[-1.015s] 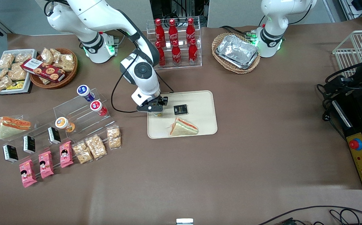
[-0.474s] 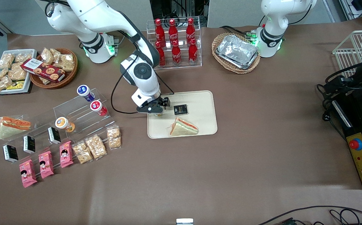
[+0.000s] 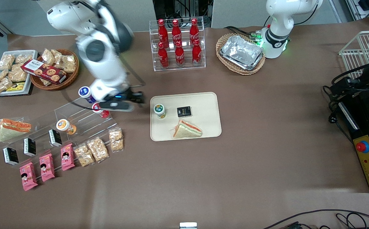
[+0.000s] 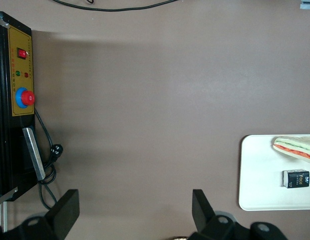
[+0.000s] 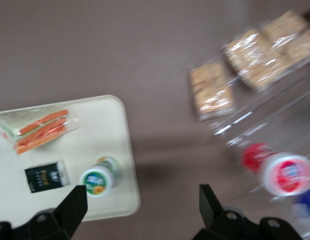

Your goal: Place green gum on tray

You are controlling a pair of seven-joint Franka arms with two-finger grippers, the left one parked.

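We are seeing the green gum [image 3: 159, 111] standing upright on the tray [image 3: 208, 127], beside a black packet [image 3: 184, 111]; our gripper [image 3: 132, 101], fingers spread and empty, is hanging above the table near the acrylic rack [image 3: 85, 119]. We judge only parking remains.

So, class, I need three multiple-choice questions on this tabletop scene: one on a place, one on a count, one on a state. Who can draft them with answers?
1. Where does the green gum stand?
A. on the tray
B. in a wicker basket
C. on the acrylic steps

2. How many red cola bottles fill the clear rack?
A. four
B. six
C. eight

3. What is the tool holding?
A. the green gum
B. a sandwich
C. nothing

Answers:
1. A, the gum stands upright on the tray beside the small black packet.
2. B, two rows of three.
3. C, its fingers are open, above the table beside the tray.
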